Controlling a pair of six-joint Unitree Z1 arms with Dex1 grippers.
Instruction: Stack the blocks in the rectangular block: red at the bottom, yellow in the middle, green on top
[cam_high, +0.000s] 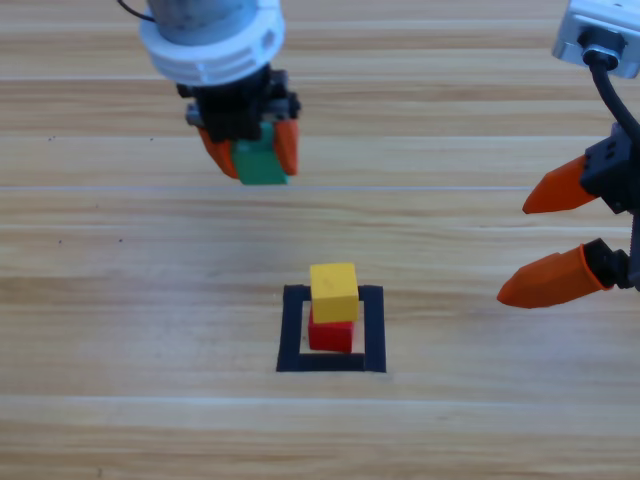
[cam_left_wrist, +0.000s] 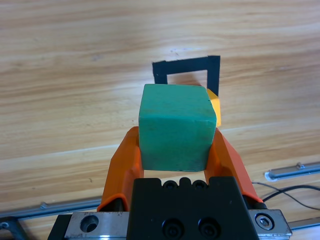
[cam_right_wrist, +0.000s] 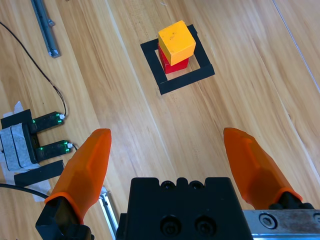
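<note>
We have the green cube (cam_high: 262, 162) clamped in the left end effector (cam_high: 250, 150), its two orange jaws pressed on opposite flat faces, above the tabletop (cam_high: 100, 300) at about 11 o'clock from the black tape square (cam_high: 290, 330). In the left wrist view the cube sits squarely between the jaws with most of its body standing proud of them. It looks matte, rigid and light, so we judge that a side grip on parallel faces suits it and that slipping is unlikely.

Inside the square the yellow cube (cam_high: 334, 291) sits on the red cube (cam_high: 330, 333). In the right wrist view the yellow one looks slightly turned and offset on the red, so we expect the landing face to forgive little: a sideways nudge could topple the pair.

The right end effector (cam_high: 560, 235) waits at 3 o'clock from the stack, well apart, jaws spread wide and empty. Nothing lies between the green cube and the stack.
</note>
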